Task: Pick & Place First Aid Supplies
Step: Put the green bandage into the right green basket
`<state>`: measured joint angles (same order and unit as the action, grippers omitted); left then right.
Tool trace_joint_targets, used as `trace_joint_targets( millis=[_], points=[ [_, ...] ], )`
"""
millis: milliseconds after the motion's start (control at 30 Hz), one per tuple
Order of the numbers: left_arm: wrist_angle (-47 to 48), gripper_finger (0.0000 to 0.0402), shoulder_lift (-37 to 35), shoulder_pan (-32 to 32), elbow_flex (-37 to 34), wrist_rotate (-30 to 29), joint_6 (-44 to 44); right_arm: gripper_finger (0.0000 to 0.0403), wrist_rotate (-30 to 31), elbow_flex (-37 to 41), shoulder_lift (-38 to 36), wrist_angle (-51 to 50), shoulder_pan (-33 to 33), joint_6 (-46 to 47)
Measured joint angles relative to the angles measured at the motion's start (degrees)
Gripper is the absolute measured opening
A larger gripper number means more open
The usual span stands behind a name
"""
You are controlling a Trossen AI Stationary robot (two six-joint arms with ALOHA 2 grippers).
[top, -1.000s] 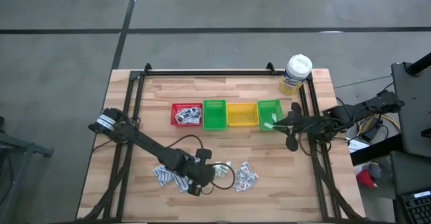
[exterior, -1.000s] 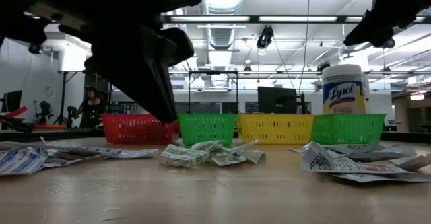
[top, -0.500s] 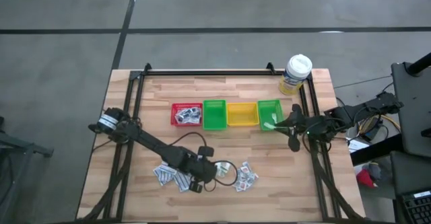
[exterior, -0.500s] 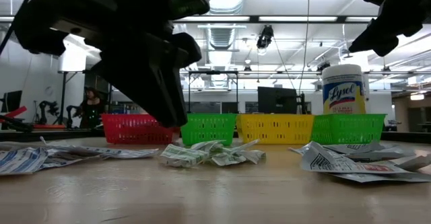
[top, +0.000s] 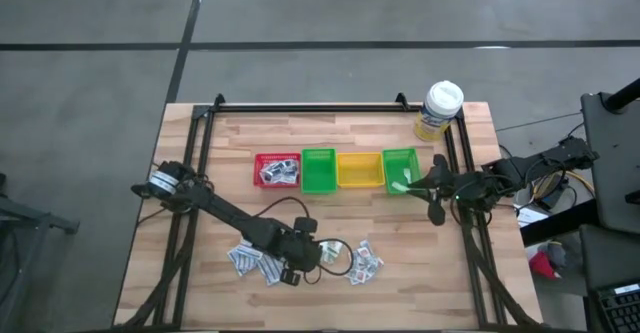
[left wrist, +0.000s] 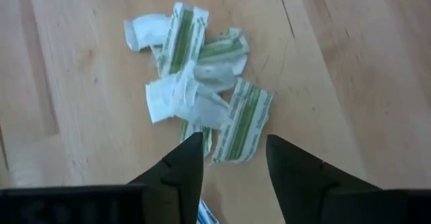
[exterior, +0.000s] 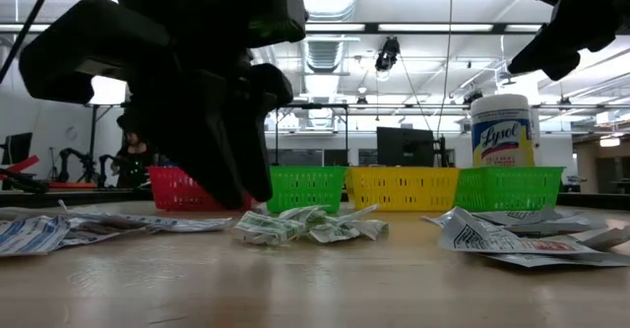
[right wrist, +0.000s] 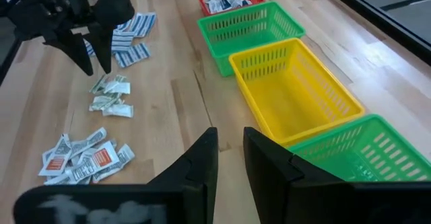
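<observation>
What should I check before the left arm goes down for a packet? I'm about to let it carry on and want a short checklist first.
1. Left pincer open: ok, its fingers stand apart.
2. Left pincer empty: ok, nothing shows between its fingers.
3. Target under it: ok, the green-print packets lie on the table just ahead of its fingertips.
4. One packet isolated: not ok, the packets overlap in a crumpled pile.
5. Bins ready: ok, the red bin already holds packets; the yellow bin looks empty.
6. Right pincer out of the way: ok, it is at the right-hand green bin, far from the pile.
</observation>
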<state>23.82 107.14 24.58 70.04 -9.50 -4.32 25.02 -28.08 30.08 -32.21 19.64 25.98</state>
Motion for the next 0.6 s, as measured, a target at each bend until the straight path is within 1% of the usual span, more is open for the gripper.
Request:
trace_joint_targets(
  millis=[300,600],
  points=[
    [-0.3,0.0156,0.5,-0.4,0.0,0.7,0.0,0.0081,0.0,0.0,0.0,0.0,0.0,0.1],
    [-1.1,0.0147,3.9,-0.5,0.9,1.6,0.0,0.0089,0.0,0.0,0.0,0.4,0.0,0.1]
  ],
)
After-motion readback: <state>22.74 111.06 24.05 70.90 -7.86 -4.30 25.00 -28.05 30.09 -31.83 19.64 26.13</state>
